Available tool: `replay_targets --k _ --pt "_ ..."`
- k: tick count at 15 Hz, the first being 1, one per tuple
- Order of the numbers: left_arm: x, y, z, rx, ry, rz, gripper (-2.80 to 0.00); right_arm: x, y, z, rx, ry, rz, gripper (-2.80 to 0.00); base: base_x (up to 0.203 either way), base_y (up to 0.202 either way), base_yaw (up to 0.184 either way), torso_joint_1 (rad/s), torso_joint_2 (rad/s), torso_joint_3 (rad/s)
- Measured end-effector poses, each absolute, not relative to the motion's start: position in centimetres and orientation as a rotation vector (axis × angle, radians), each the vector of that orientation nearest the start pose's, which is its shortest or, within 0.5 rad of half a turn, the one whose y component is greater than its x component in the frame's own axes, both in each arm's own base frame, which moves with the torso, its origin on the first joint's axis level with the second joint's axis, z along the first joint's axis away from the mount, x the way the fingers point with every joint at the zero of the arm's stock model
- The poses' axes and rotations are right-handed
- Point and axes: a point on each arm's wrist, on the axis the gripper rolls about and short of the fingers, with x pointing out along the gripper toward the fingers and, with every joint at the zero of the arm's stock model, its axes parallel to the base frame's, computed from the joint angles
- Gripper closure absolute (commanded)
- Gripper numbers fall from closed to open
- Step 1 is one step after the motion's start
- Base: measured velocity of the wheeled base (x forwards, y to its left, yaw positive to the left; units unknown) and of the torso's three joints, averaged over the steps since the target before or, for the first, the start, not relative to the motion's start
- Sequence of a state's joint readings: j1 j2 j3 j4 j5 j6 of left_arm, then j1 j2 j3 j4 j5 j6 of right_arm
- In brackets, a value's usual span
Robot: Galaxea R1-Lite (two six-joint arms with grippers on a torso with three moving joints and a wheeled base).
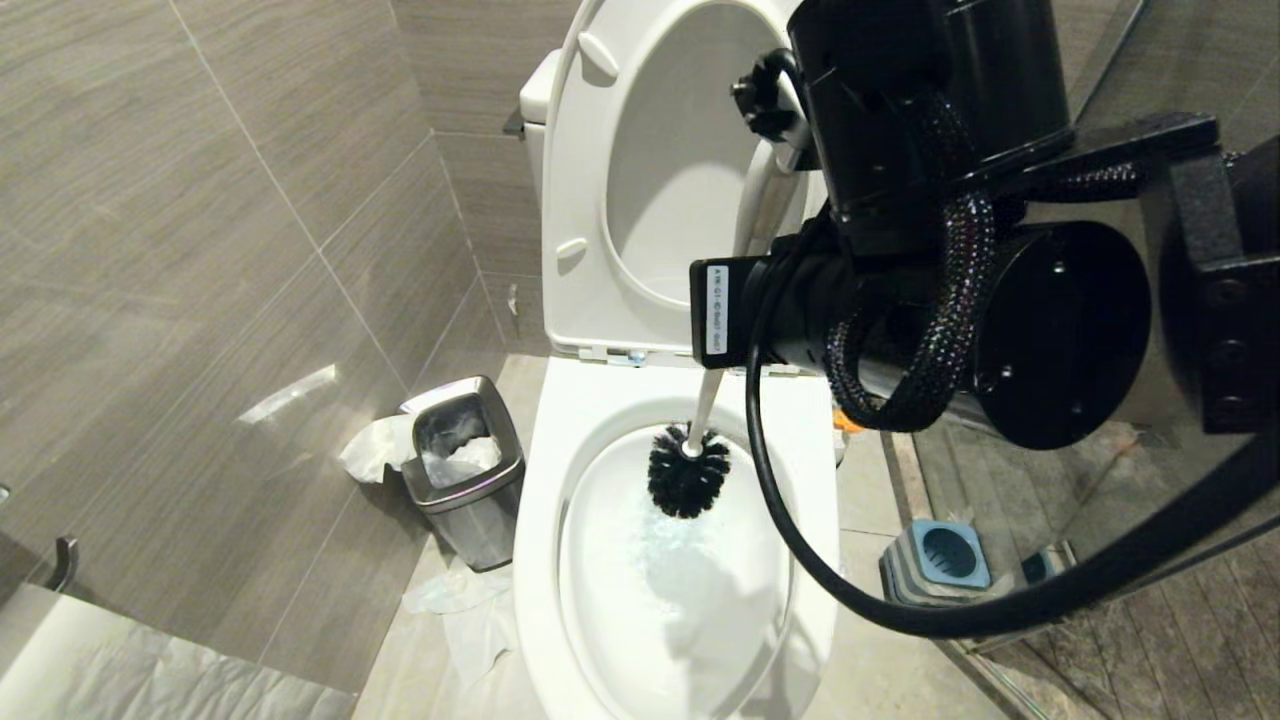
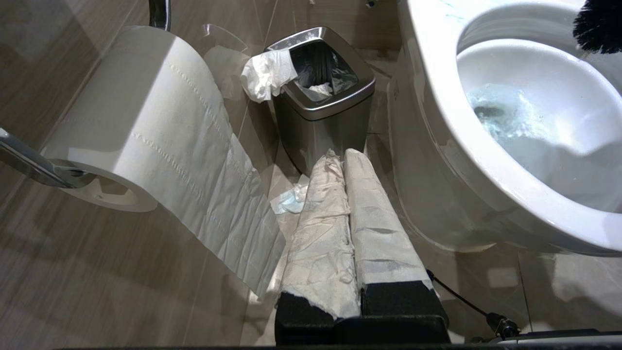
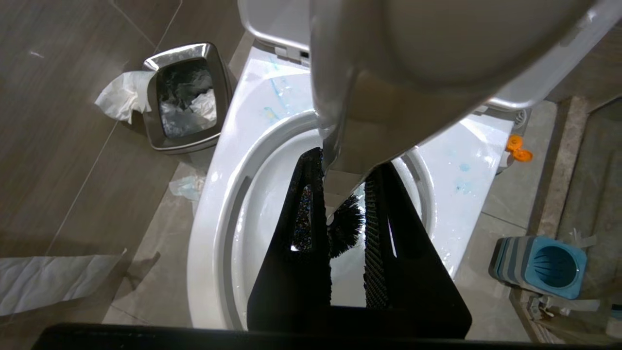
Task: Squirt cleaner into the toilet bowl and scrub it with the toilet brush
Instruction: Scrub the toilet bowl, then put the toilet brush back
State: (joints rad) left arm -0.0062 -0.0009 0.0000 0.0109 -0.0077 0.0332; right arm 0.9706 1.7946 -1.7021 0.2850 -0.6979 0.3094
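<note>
**Brush head inside bowl, right arm on the handle**

Toilet bowl: large, glossy white ceramic, oval basin, seat and lid raised against the tank at the far side. Foamy, pale blue-tinted water in the basin; faint blue smears on the rim.

Steel bin: squarish, brushed metal, just left of the bowl, dark liner, crumpled paper hanging over its edge.

Striped holder: blue and grey, round blue opening, on the floor right of the bowl.

Toilet brush: slim white plastic handle, round bushy black bristle head. Long axis steep, head pointing down into the far part of the basin, handle rising toward the right arm.

Right gripper: black ribbed fingers pinching the brush handle, above the bowl.

Left gripper: paper-wrapped fingers pressed together, low by the bin, holding nothing.
</note>
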Motion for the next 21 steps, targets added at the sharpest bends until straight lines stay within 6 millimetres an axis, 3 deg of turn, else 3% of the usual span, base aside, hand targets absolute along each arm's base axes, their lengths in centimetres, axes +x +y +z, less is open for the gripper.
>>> replay_targets --k 8,12,21 --pt "-2.3 0.0 7.4 0.033 0.01 -0.014 0.0 19.5 24.3 32.9 0.012 0.283 0.118 0.0 0.0 0.0 0.0 0.0 0.0 0.0" --pt "-2.3 0.0 7.4 0.034 0.01 -0.013 0.0 20.4 20.5 32.9 0.014 0.299 0.017 0.0 0.0 0.0 0.0 0.0 0.0 0.0" --pt "-2.3 0.0 7.4 0.033 0.009 -0.013 0.0 23.8 10.6 29.3 0.091 0.372 -0.247 0.0 0.0 0.0 0.0 0.0 0.0 0.0"
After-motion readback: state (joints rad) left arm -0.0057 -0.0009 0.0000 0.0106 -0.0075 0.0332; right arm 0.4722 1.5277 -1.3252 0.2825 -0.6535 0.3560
